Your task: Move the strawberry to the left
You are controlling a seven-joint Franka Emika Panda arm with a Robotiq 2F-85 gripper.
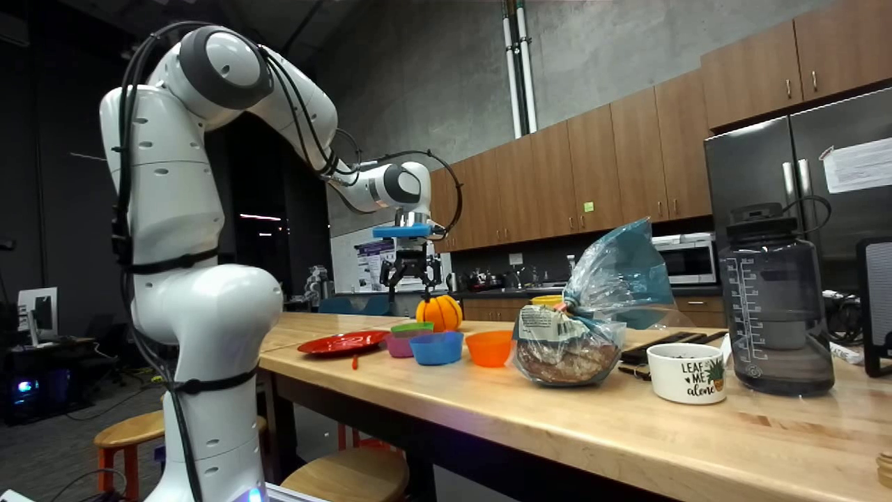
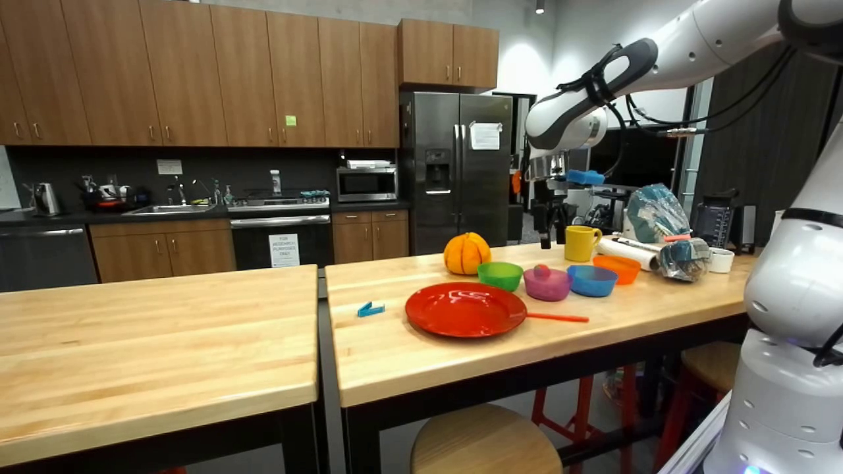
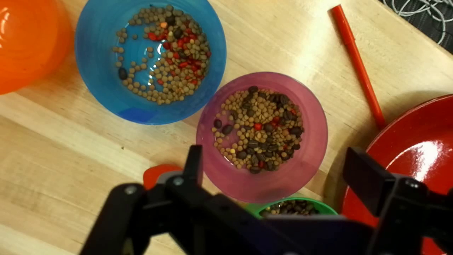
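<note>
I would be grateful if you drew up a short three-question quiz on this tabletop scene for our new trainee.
1. True or false: in the wrist view, the hand is open and the strawberry is outside its grip.
2. Fill the gap: the bowl standing between the green bowl and the blue bowl is (blank) in colour.
3. Short answer: in an exterior view, what yellow thing stands on the wooden table?

Key:
1. True.
2. Pink; it is the pink bowl.
3. The yellow mug.
</note>
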